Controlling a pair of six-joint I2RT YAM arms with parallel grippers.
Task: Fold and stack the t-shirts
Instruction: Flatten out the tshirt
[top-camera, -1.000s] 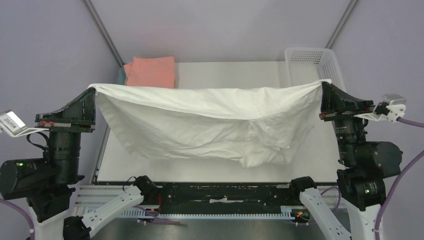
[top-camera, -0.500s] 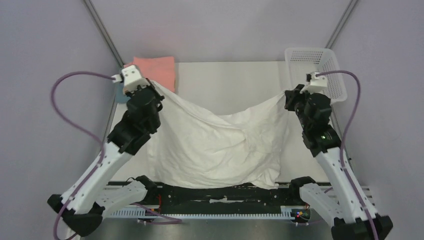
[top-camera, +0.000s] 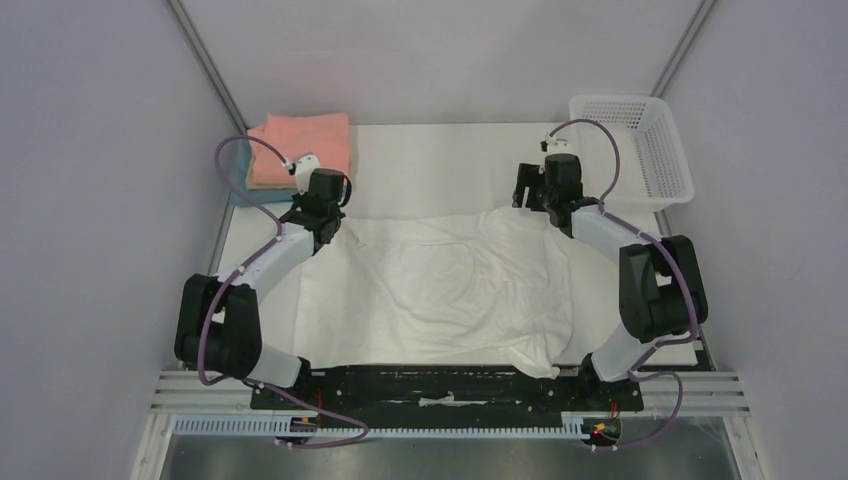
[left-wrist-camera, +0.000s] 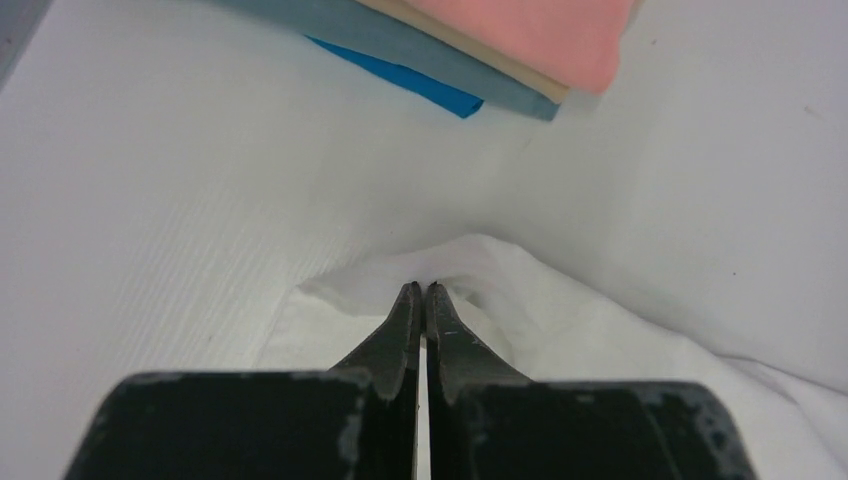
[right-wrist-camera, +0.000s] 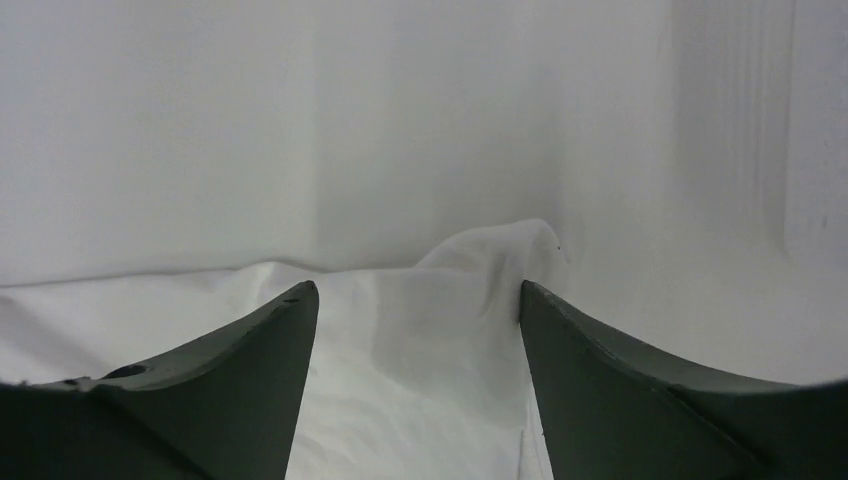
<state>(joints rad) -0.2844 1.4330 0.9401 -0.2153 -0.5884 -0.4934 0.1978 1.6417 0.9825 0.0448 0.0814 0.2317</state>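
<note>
Where left tool (left-wrist-camera: 421, 287) pinches white shirt (left-wrist-camera: 560, 312), edge hidden.

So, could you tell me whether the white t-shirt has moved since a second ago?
Yes. The white t-shirt has dropped from hanging stretched in mid-air to lying spread on the table, its far edge now short of the white basket.

Centre: shirt (top-camera: 440, 290); behind-left: folded stack (top-camera: 300, 148); behind-right: basket (top-camera: 662, 150).
</note>
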